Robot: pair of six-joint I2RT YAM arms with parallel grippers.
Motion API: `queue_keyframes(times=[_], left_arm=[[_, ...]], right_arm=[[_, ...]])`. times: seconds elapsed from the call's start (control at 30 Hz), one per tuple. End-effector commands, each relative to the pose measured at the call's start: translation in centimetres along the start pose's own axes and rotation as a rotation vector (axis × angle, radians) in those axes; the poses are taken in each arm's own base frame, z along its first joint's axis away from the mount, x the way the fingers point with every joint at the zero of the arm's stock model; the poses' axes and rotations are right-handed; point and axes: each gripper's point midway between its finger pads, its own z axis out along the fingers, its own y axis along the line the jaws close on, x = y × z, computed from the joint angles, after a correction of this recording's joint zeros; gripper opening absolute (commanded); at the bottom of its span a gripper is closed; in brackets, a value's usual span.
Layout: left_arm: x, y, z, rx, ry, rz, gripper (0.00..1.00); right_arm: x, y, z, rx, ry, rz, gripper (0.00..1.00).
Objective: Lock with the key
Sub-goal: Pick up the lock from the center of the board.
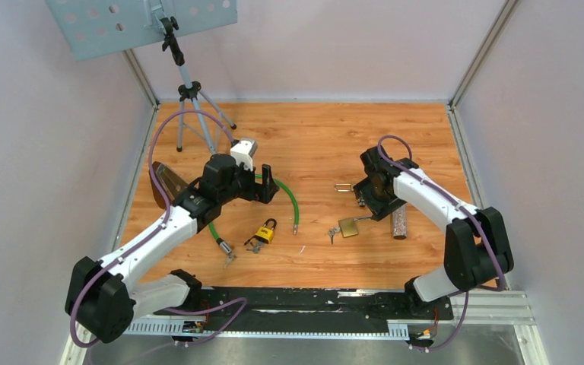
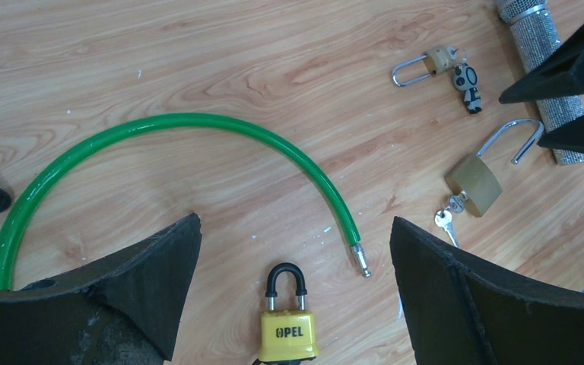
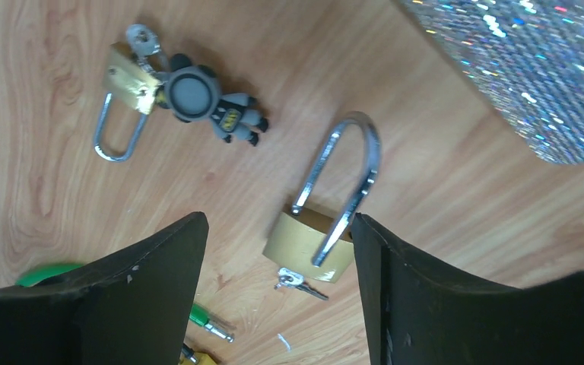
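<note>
A brass padlock [image 1: 347, 226] lies on the wood floor with its steel shackle swung open [image 3: 347, 176] and small keys [image 3: 298, 283] at its base. It also shows in the left wrist view [image 2: 475, 185]. My right gripper [image 3: 277, 251] is open and empty, hovering just above it; in the top view it [image 1: 370, 199] is to the padlock's upper right. A yellow padlock [image 2: 288, 331] with a black shackle lies between my open left gripper's [image 2: 293, 251] fingers, below them. It lies below my left gripper [image 1: 262, 186] in the top view [image 1: 265, 231].
A green cable lock [image 2: 198, 125] curves across the floor. A small brass padlock with a grey figure keychain [image 3: 190, 95] lies further back. A glittery cylinder [image 1: 399, 222] lies right of the brass padlock. A tripod [image 1: 190, 99] stands at back left.
</note>
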Motion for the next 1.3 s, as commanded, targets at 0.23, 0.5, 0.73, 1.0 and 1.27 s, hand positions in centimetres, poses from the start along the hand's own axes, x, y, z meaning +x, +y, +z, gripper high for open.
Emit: queue_keyframes(times=[0.23, 0.5, 0.73, 1.0, 1.27], left_arm=[[-1.0, -0.2, -0.4, 0.002, -0.048, 0.030, 1.00], [-1.1, -0.2, -0.5, 0.004, -0.047, 0.032, 1.00], [-1.2, 0.0, -0.8, -0.009, -0.054, 0.036, 1.00], [-1.3, 0.4, -1.1, -0.031, -0.062, 0.038, 1.00], [-1.5, 0.8, -1.5, -0.060, -0.070, 0.043, 1.00]], right_arm=[[-0.2, -4.6, -0.9, 0.081, -0.067, 0.220, 0.69], [-0.9, -3.5, 0.4, -0.001, -0.114, 0.324, 0.65], [-2.0, -2.7, 1.4, 0.006, -0.171, 0.357, 0.59], [-1.5, -2.6, 2.7, 0.039, -0.151, 0.339, 0.44], [-1.3, -2.1, 2.4, 0.016, -0.138, 0.318, 0.00]])
